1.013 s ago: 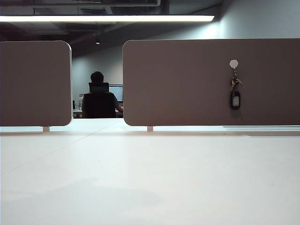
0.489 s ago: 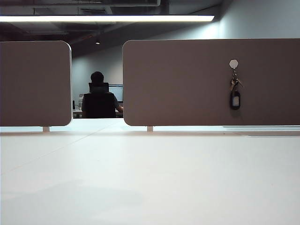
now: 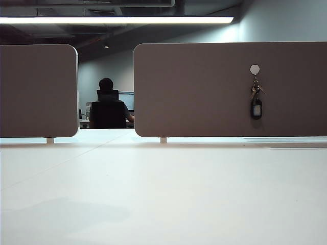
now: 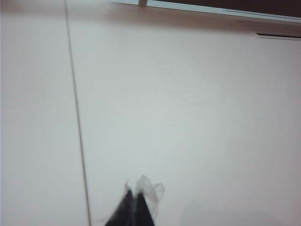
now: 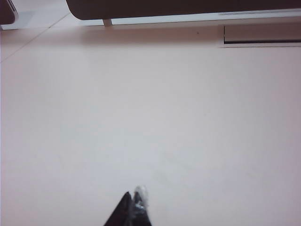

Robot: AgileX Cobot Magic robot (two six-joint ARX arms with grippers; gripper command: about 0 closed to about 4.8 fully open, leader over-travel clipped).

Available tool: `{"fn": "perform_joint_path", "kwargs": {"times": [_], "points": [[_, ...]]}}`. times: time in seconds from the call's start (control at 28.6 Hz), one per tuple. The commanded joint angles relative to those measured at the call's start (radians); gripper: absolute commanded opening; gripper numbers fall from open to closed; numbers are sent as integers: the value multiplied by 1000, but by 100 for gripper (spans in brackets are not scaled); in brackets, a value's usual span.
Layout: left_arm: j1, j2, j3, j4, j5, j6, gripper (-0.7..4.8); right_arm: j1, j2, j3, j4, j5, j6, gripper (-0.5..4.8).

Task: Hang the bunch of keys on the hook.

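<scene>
In the exterior view the bunch of keys (image 3: 256, 100) hangs from the small pale hexagonal hook (image 3: 255, 69) on the right brown partition panel, black fob lowest. Neither arm shows in that view. In the left wrist view my left gripper (image 4: 134, 194) hovers over bare white table, fingers closed on a scrap of clear film at the tips. My right gripper (image 5: 132, 195) is shut and empty above the white table, clear film on one fingertip. The keys and the hook are out of both wrist views.
Two brown partition panels (image 3: 204, 92) stand along the table's far edge, with a gap between them and a seated person (image 3: 107, 104) beyond. A seam (image 4: 77, 127) runs across the white table. A slot (image 5: 261, 35) lies in the table near the panel base.
The keys and hook have stayed still. The faint shadow on the near tabletop has shrunk back toward the lower left of the exterior view.
</scene>
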Motion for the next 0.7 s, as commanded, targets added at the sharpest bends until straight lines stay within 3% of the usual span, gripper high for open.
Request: {"fn": "perform_joint_path", "kwargs": {"times": [0.03, 0.7], "points": [[0, 0, -21, 20, 67, -2, -5, 1, 0, -8, 0, 3, 5, -9], [0, 0, -67, 79, 56, 1, 4, 1, 0, -11, -26, -4, 10, -9]]}}
